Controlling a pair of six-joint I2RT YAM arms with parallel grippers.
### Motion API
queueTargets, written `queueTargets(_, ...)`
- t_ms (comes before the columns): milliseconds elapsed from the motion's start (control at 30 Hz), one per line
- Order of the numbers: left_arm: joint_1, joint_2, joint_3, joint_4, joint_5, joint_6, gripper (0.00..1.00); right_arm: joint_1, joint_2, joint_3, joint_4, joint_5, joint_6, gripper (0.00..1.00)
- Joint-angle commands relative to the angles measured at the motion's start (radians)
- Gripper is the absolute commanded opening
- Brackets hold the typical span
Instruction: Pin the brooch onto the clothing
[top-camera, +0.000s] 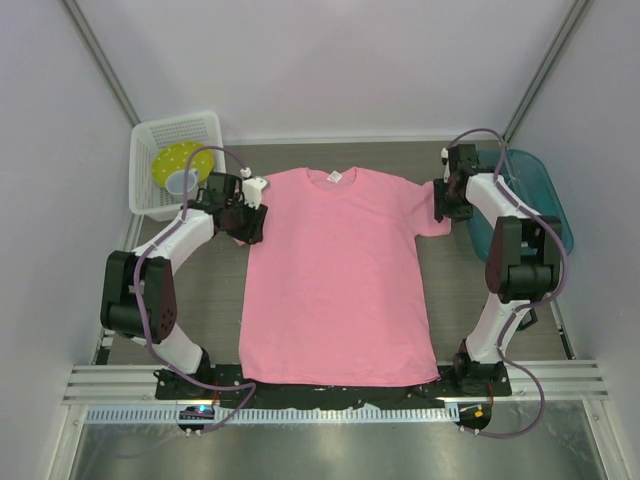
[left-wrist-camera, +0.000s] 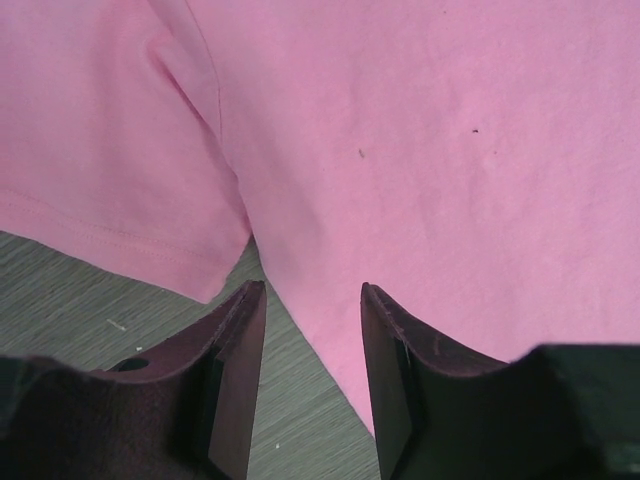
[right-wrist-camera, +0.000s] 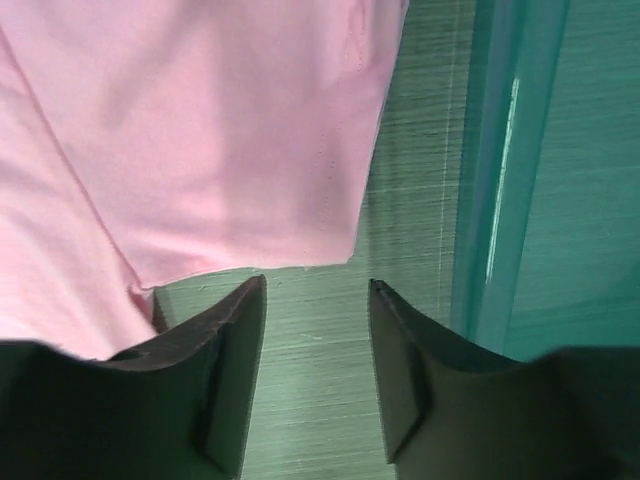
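The pink T-shirt (top-camera: 335, 280) lies flat on the table, collar toward the back. The brooch is not in view. My left gripper (top-camera: 250, 225) is open and empty over the shirt's left sleeve and armpit. In the left wrist view its fingers (left-wrist-camera: 240, 340) straddle the shirt's side edge (left-wrist-camera: 300, 300) and bare table. My right gripper (top-camera: 440, 205) is open and empty at the right sleeve. In the right wrist view its fingers (right-wrist-camera: 235, 340) hang over bare table just below the sleeve hem (right-wrist-camera: 250, 200).
A white slatted basket (top-camera: 150, 135) at the back left holds a yellow-green dotted bowl (top-camera: 180, 165). A teal bin (top-camera: 545, 195) stands at the back right; its wall (right-wrist-camera: 500, 170) is close beside my right gripper. White walls enclose the table.
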Motion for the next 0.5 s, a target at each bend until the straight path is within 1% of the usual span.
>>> queueTargets(0,0.01,0.026,0.057,0.024,-0.044,-0.008,0.45,0.028,-0.058,0.016,0.024,-0.047,-0.024,0.44)
queueTargets(100,0.01,0.05,0.085,0.022,-0.078,0.008,0.43,0.042,-0.015,0.026,0.021,-0.07,-0.039,0.34)
queueTargets(267,0.011,0.107,0.123,-0.009,-0.154,0.053,0.4,0.048,0.064,0.022,0.05,-0.066,-0.07,0.31)
queueTargets(467,0.018,0.162,0.114,0.001,-0.231,0.11,0.36,0.045,0.11,-0.015,0.107,0.043,-0.16,0.29)
